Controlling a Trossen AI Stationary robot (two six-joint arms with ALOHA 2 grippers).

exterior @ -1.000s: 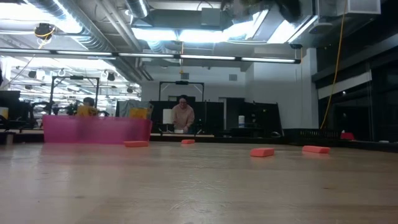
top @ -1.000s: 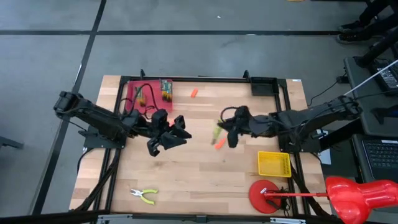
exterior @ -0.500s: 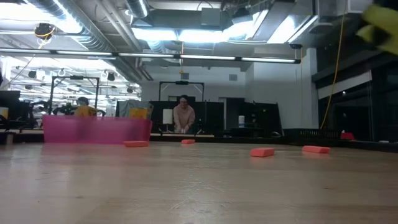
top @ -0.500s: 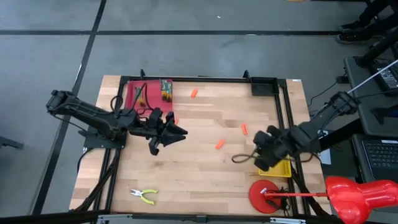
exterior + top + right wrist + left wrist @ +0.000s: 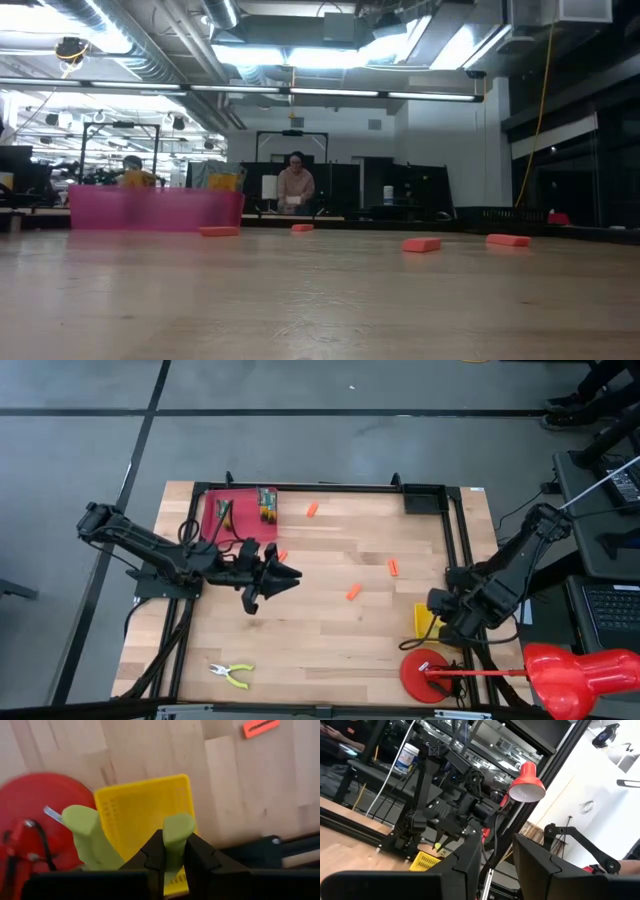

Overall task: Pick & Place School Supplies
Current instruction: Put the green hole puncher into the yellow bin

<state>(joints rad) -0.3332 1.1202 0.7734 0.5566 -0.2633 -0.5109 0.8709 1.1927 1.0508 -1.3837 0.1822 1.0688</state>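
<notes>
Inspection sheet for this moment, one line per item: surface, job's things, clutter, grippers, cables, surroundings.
Surface: wooden table, mostly bare.
Job's things: crayon box on the pink tray; orange pieces scattered mid-table; one pliers at the near-left edge; another pliers held above the yellow basket.
Clutter: red lamp base beside the basket.
Grippers: right gripper shut on pliers; left gripper mid-table, empty.
Cables: along both arms.
Surroundings: a person far behind the table.

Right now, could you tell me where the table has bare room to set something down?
Bare wood lies between the loose pliers and the red lamp base, and right of the orange piece along the far edge. It is crowded by the pink tray and yellow basket.
</notes>
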